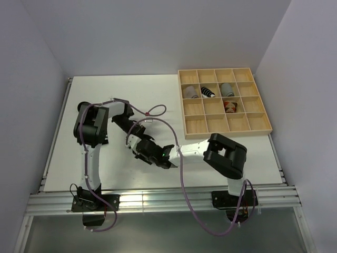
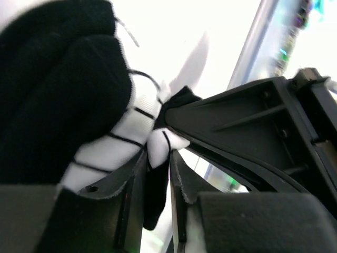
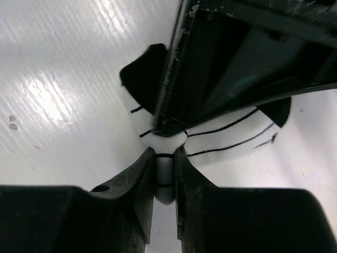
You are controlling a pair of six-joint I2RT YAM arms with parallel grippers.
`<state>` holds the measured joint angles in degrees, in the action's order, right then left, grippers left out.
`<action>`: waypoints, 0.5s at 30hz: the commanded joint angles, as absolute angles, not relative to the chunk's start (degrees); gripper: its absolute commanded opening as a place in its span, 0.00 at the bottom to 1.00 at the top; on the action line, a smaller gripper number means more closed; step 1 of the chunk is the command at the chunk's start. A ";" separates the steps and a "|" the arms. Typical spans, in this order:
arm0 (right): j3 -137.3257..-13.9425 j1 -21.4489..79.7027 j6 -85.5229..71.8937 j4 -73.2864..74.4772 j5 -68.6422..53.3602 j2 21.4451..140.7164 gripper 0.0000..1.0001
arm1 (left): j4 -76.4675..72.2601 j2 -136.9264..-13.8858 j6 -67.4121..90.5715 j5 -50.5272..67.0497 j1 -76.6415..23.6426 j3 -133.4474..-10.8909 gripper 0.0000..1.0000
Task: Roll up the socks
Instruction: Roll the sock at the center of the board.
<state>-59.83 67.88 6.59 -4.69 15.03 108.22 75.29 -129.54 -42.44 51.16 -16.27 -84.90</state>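
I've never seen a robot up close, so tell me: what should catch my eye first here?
Near the front middle of the table, the left gripper and right gripper each pinch a black-and-white striped sock. At the far right sits a wooden tray of compartments, a few holding rolled socks.

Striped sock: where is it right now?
The striped sock is near-centre on the table in the top view, pinched by both the left pincer and right pincer. The wooden tray sits further back, right.
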 commanded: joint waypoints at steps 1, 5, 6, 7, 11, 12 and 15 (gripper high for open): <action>-60.65 64.17 2.29 -0.45 2.94 107.49 0.12 | 61.20 -117.55 -34.30 52.99 -14.16 -83.33 0.28; -61.17 59.60 0.27 2.72 -7.45 106.79 0.11 | 46.26 -108.39 -23.92 53.79 -9.50 -78.50 0.29; -62.04 58.72 0.09 3.51 -9.82 106.96 0.12 | 40.40 -106.80 -20.08 53.18 -8.71 -76.40 0.29; -62.49 57.14 0.09 4.65 -13.67 107.40 0.11 | 37.12 -103.48 -18.56 51.96 -7.14 -74.98 0.31; -66.26 53.71 -3.07 8.34 -23.43 109.94 0.11 | 25.16 -94.94 -14.68 44.85 -5.36 -65.95 0.31; -67.66 53.01 -4.12 9.05 -25.12 110.65 0.11 | 21.66 -90.92 -12.59 42.74 -5.36 -63.74 0.32; -70.56 49.67 -6.05 12.38 -31.89 113.28 0.12 | 11.10 -82.66 -10.38 37.28 -5.01 -55.48 0.37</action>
